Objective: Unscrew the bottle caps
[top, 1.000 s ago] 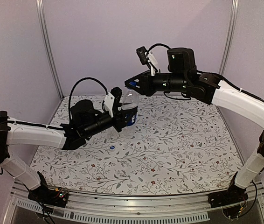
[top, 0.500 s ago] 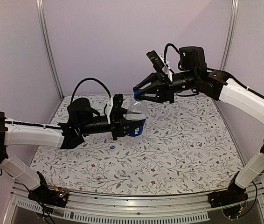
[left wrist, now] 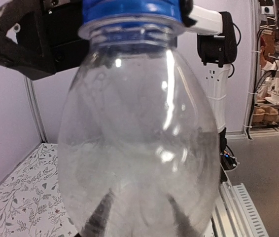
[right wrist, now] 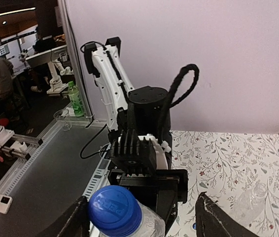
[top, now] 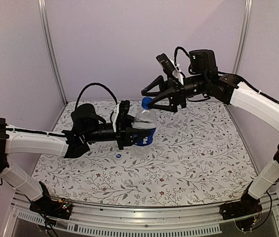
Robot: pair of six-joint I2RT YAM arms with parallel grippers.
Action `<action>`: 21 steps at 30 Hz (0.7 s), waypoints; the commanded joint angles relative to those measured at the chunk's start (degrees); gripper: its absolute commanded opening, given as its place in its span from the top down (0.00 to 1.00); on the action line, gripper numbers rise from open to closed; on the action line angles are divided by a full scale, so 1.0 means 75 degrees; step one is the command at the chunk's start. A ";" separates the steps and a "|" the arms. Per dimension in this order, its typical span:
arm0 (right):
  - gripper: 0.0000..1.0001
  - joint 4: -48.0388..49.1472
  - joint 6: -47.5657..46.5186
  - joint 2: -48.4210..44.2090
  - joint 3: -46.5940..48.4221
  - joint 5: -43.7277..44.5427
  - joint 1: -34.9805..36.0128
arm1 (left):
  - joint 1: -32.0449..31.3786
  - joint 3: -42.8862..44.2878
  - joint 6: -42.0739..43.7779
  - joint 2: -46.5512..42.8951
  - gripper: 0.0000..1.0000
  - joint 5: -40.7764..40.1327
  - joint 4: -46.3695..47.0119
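On my top view the left claw (top: pixel 132 131) is closed on the labelled bottle (top: pixel 144 129), gripping it at the body and holding it upright above the table (top: pixel 193 158); through the left wrist camera the clear shoulder of that bottle fills the picture, with the dark shapes of my fingers showing through the plastic low down. Its blue cap (top: pixel 147 102) sits on the neck; the right claw (top: pixel 147 100) reaches in from the far right with its jaws spread wide, one finger on each side of the cap; from the right wrist camera I see a gap between the right finger and the cap, so it has hold of nothing. A loose cap (top: pixel 118 156) lies on the floral cloth, below the left claw; the plain bottle (right wrist: pixel 250 203) lies on its side on the table, near the right finger in the right wrist view.
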 commanded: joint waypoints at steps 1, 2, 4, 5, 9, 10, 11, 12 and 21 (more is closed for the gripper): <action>0.22 0.0891 0.1354 -0.0404 -0.0092 0.1370 -0.0068 | -0.0025 -0.0003 0.0112 -0.0126 0.71 -0.0782 0.0277; 0.21 0.1112 0.1546 -0.0469 -0.0172 0.1691 -0.0070 | -0.0026 -0.0003 0.0092 -0.0116 0.70 -0.0975 0.0249; 0.21 0.1512 0.2174 -0.0650 -0.0309 0.2316 -0.0076 | -0.0034 0.0016 0.0066 -0.0109 0.69 -0.1413 0.0169; 0.21 0.1664 0.2491 -0.0697 -0.0377 0.2556 -0.0072 | -0.0036 0.0048 0.0060 -0.0102 0.69 -0.1645 0.0102; 0.20 0.1835 0.3023 -0.0875 -0.0465 0.3865 0.0160 | -0.0079 0.0123 0.0019 -0.0101 0.69 -0.2495 -0.0089; 0.20 0.1746 0.3038 -0.0876 -0.0406 0.4310 0.0266 | -0.0093 0.0133 0.0004 -0.0103 0.68 -0.2646 -0.0118; 0.20 0.1649 0.3030 -0.0845 -0.0363 0.4688 0.0384 | -0.0108 0.0144 -0.0015 -0.0103 0.68 -0.2793 -0.0155; 0.20 0.1551 0.3022 -0.0816 -0.0267 0.5044 0.0494 | -0.0123 0.0171 -0.0031 -0.0103 0.68 -0.2967 -0.0201; 0.21 0.0946 0.2953 -0.0249 0.0234 0.6735 0.1177 | -0.0227 0.0347 -0.0146 -0.0022 0.66 -0.3945 -0.0535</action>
